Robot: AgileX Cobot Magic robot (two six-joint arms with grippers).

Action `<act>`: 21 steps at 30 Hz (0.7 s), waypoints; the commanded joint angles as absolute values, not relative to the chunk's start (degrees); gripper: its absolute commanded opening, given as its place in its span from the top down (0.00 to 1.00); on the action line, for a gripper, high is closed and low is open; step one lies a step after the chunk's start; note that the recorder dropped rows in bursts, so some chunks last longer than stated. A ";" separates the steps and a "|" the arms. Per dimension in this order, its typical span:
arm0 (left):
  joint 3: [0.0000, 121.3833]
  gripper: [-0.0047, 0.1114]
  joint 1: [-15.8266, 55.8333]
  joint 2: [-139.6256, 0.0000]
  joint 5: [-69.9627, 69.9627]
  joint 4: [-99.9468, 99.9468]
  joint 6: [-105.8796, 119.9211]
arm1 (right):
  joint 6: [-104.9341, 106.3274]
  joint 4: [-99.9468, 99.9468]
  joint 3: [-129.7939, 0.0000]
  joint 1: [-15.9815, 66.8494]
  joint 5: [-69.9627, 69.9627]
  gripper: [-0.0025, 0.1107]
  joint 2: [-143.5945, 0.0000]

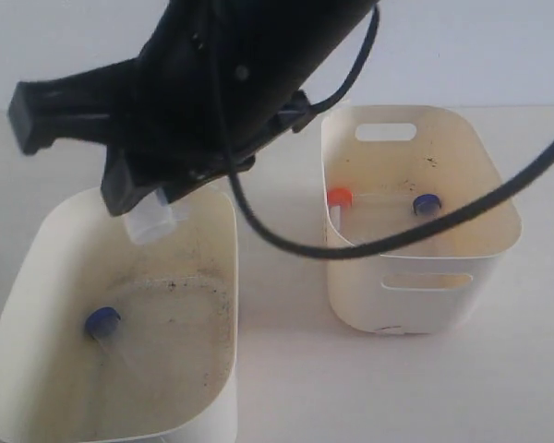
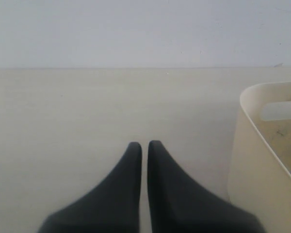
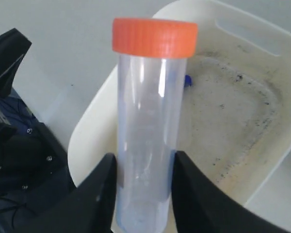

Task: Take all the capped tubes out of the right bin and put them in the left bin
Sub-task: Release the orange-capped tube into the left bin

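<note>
Black and bulky, the right arm [image 1: 212,83] fills the exterior view, stretched across the middle over the left bin [image 1: 212,268], where one blue-capped tube [image 1: 102,321] lies, while an orange-capped tube [image 1: 339,197] and a second blue-capped tube [image 1: 427,204] lie in the right bin [image 1: 480,175]. From the left wrist, the left gripper [image 2: 144,145] sits above the table [image 2: 63,111], jaws pressed together on nothing. From the right wrist, the right gripper [image 3: 144,162] clamps the held tube [image 3: 148,111] low on its clear body, orange cap [image 3: 154,36] clear of the jaws, over the speckled bin; light, stiff, slick plastic, I judge, best pinched mid-body.
</note>
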State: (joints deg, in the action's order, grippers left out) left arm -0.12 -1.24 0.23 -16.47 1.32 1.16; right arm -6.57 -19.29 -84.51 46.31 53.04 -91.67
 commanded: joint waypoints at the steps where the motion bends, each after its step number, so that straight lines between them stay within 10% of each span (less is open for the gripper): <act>1: 0.00 0.92 -1.44 0.00 -16.15 1.51 0.92 | -8.45 -18.68 -84.67 49.73 50.06 0.98 -95.30; 8: 0.00 0.92 -1.44 0.00 -16.15 1.51 0.92 | -8.46 -18.31 -84.67 53.08 48.87 0.97 -101.67; 17: 0.00 0.92 -1.44 0.00 -16.15 1.51 0.92 | -8.69 -16.31 -84.67 53.08 47.06 0.50 -104.69; 21: 0.00 0.92 -1.44 0.00 -16.15 1.51 0.92 | -8.69 -13.88 -84.67 53.08 47.13 0.45 -104.79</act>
State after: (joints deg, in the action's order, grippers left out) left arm -0.12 -1.24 0.23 -16.47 1.32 1.16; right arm -8.78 -15.45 -84.51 53.09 47.44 -105.03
